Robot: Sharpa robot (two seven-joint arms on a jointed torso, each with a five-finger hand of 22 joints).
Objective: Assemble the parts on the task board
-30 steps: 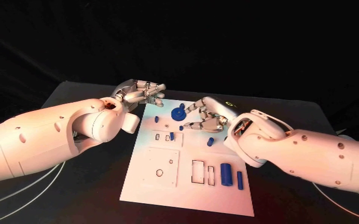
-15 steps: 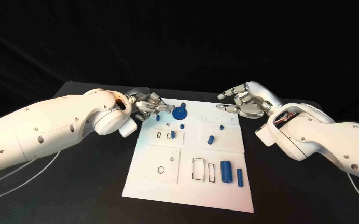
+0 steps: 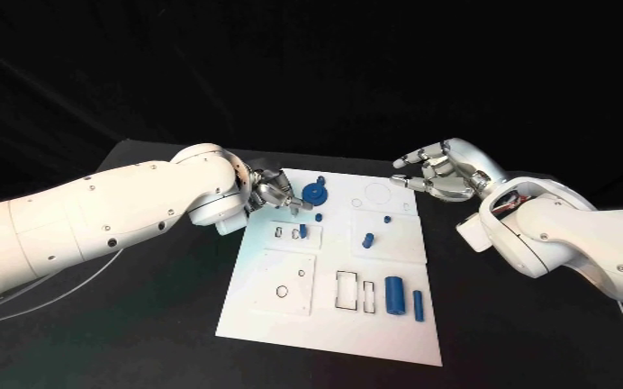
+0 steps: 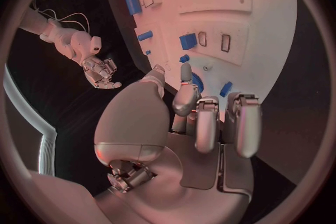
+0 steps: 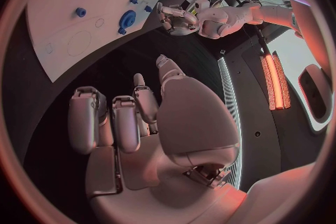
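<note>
Task board [image 3: 293, 308]: white plate at the frame's middle on the black tabletop [image 3: 156, 317], long side running away from the robot.
Blue gear [image 3: 313, 196]: round toothed part near the board's far edge, just beside the left hand's fingertips.
Other parts: a short blue peg [image 3: 367, 241] lying mid-board, two blue cylinders [image 3: 393, 297] lying flat at the lower right of the board, small blue pins [image 3: 302, 230] by the slots below the gear.
Left hand [image 3: 269, 189]: at the board's far left corner, fingers curled toward the gear; in the left wrist view [image 4: 189, 101] the fingertips reach over the board's edge near blue parts, but whether they pinch anything I cannot tell.
Right hand [image 3: 439, 171]: released, fingers loosely apart, holding nothing, hovering off the board's far right corner above the tabletop.
Step in hand: likely the left hand working the gear or a pin next to it.
How to do it well: bring the fingertips down on opposite sides of the part, keep it upright over its seat, press straight down, and avoid sweeping the small pins nearby.
Risk: curled fingers nudging the gear sideways off its post.
</note>
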